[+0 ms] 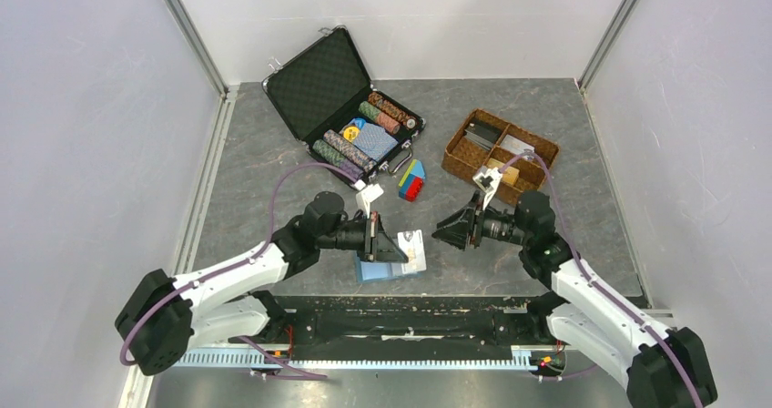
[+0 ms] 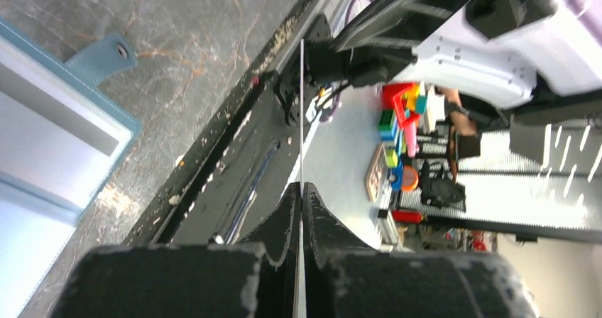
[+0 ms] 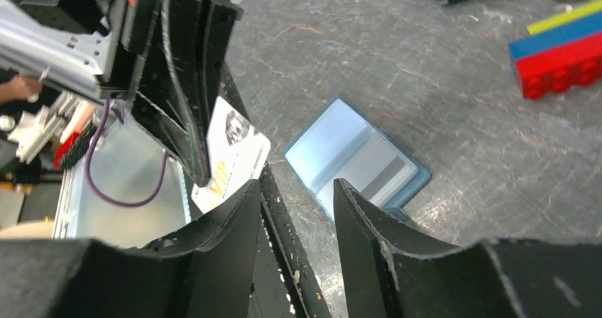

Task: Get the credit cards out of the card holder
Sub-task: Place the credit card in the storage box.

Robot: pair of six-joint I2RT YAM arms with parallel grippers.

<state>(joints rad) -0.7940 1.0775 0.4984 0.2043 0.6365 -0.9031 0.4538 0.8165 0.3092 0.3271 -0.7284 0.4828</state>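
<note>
Card [image 3: 236,155] is off the desk, pinched by the left gripper [image 3: 201,170]. It is white with a dark picture and gold "VIP" print. Jaws are closed tight on one end and the other end sticks out free. In the left wrist view the card [image 2: 302,119] shows edge-on as a thin line between the shut fingers [image 2: 280,222].

Holder [image 1: 382,271] lies open flat at the desk's near edge, about mid-width, just under the held card [image 1: 414,247] and the left gripper [image 1: 387,239]. The right wrist view shows the holder [image 3: 341,147] with its light-blue inside up. A grey strip sits in one slot; can't tell if it is a card.

Right gripper [image 1: 441,229] hangs above the desk [image 1: 273,171] near the card's free end, facing the left gripper. Its jaws are partly apart with nothing between them [image 3: 294,190], and there is no contact with the card in the top view.

Toy bricks [image 1: 411,180] are mid-desk. An open chip case [image 1: 346,107] is toward the far left, and a wicker tray [image 1: 499,153] is at far right.
</note>
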